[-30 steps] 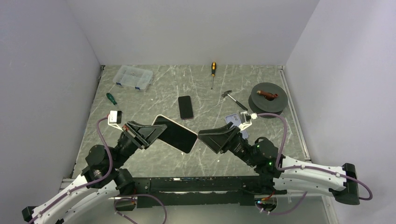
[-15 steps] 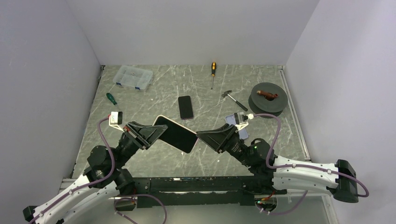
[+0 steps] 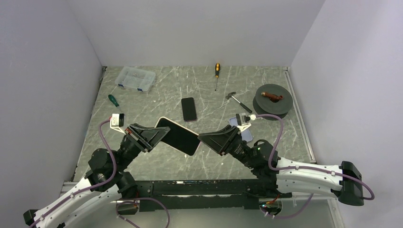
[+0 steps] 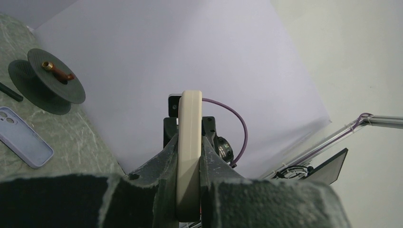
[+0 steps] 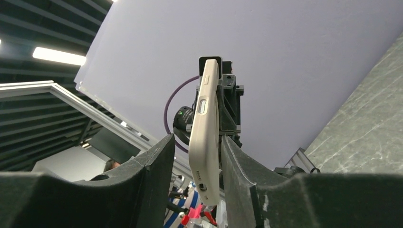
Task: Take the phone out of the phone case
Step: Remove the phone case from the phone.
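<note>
Left hand (image 4: 189, 148) clamps smooth, round-edged phone case (image 4: 189, 116); right hand (image 5: 197, 139) straddles it.

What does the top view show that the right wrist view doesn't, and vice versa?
Only the top view: a second phone, hammer and spool on the table. Only the right wrist view: the side button of the cased phone, and a gap on one side of it inside the right gripper. Both: the left gripper clamping the cased phone.
</note>
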Available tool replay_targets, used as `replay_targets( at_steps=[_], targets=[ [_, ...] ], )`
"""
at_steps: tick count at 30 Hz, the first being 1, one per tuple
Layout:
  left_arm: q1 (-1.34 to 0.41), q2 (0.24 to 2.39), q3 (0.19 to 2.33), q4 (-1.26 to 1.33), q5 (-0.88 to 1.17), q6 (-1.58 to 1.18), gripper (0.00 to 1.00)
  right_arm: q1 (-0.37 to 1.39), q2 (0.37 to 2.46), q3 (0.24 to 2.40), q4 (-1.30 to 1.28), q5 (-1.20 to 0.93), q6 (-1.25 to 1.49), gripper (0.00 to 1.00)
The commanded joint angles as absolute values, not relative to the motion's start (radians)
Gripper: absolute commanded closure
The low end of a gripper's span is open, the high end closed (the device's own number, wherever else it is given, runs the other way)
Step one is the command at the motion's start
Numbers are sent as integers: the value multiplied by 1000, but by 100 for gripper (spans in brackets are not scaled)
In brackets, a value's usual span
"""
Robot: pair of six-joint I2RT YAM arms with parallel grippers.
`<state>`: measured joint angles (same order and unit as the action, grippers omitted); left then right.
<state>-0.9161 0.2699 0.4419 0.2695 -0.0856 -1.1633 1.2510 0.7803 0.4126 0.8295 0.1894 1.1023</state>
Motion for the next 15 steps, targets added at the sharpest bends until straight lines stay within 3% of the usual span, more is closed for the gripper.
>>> replay_targets(
  at_steps=[1, 15],
  targets=[
    [-919, 259, 460, 386, -89, -1165, 100, 1249, 782, 476, 828, 158, 1095, 56],
    [-919, 256, 448, 378, -91, -1172, 100, 1247, 829, 470, 969, 114, 1113, 81]
  ],
)
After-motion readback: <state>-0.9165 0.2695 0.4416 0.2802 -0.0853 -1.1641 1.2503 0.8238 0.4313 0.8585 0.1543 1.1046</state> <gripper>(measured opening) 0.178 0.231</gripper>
